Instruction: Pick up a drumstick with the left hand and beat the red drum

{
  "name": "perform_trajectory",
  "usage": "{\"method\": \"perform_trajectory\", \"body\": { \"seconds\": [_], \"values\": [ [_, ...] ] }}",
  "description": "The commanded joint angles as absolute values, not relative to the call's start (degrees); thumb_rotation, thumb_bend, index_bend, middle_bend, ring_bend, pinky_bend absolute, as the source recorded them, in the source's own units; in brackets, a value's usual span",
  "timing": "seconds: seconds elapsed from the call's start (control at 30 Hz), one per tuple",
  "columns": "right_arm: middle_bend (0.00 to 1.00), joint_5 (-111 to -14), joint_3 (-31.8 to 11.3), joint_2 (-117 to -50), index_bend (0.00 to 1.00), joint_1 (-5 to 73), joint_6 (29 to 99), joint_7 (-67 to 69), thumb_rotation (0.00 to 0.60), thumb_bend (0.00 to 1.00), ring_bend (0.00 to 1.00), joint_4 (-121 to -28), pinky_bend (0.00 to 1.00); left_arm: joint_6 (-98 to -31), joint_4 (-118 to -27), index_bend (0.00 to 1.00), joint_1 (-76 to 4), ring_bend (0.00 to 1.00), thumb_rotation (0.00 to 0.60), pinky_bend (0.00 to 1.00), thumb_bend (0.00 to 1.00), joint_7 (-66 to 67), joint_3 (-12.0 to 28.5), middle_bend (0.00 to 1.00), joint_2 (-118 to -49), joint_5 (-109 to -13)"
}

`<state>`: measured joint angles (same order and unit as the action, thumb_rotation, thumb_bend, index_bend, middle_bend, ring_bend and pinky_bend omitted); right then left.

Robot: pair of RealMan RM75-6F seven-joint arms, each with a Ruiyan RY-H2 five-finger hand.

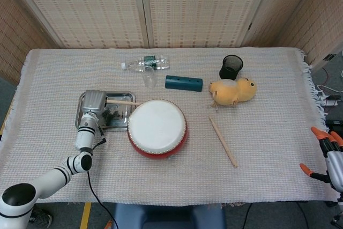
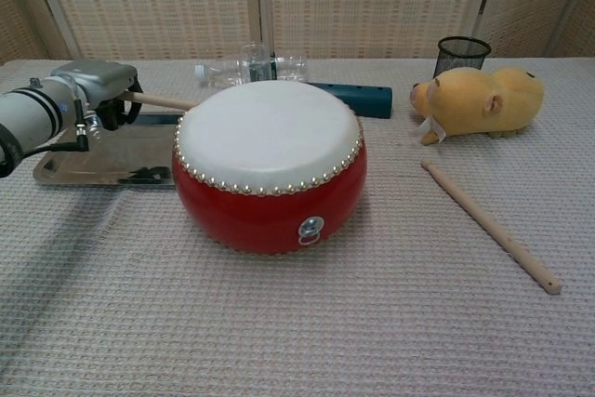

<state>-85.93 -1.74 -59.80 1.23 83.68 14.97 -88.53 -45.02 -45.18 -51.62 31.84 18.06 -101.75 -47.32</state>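
Note:
The red drum (image 1: pixel 157 128) (image 2: pixel 270 165) with a white skin stands mid-table. My left hand (image 1: pixel 95 102) (image 2: pixel 98 88) hovers over the metal tray, just left of the drum, and grips a wooden drumstick (image 1: pixel 122 102) (image 2: pixel 162 100). The stick points right, and its tip reaches the drum's upper-left rim. A second drumstick (image 1: pixel 223 142) (image 2: pixel 490 225) lies loose on the cloth right of the drum. My right hand (image 1: pixel 328 156) hangs off the table's right edge with orange-tipped fingers apart and nothing in it.
A metal tray (image 1: pixel 121 122) (image 2: pixel 69 169) sits under the left hand. Behind the drum lie a plastic bottle (image 1: pixel 144 64), a clear glass (image 1: pixel 149 78) and a teal tube (image 1: pixel 184 82). A yellow plush toy (image 1: pixel 232 91) and a black mesh cup (image 1: pixel 231 67) are at the back right.

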Motion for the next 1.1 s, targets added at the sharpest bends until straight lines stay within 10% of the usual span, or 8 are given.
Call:
{"method": "perform_trajectory", "body": {
  "seconds": [0.03, 0.43, 1.1],
  "values": [
    [0.10, -85.9, -1.8, -59.8, 0.00, 1.2, 83.8, 15.0, 0.600, 0.19, 0.00, -88.5, 0.01, -45.0, -46.7, 0.42, -51.5, 0.39, 0.600, 0.66, 0.71, 32.9, 17.8, 0.41, -101.0, -46.8],
    [0.10, -86.0, -1.9, -59.8, 0.00, 1.2, 83.8, 15.4, 0.600, 0.19, 0.00, -88.3, 0.01, -44.1, -51.1, 0.05, -52.2, 0.02, 0.600, 0.20, 0.41, 37.6, 17.7, 0.06, -98.7, -41.3],
    [0.10, -86.3, -2.0, -59.7, 0.00, 1.2, 84.1, 16.2, 0.600, 0.19, 0.00, -87.9, 0.01, -47.5, -60.0, 0.00, -50.5, 0.00, 0.600, 0.07, 0.24, 36.0, 17.0, 0.00, -93.5, -39.1]
  ]
}}
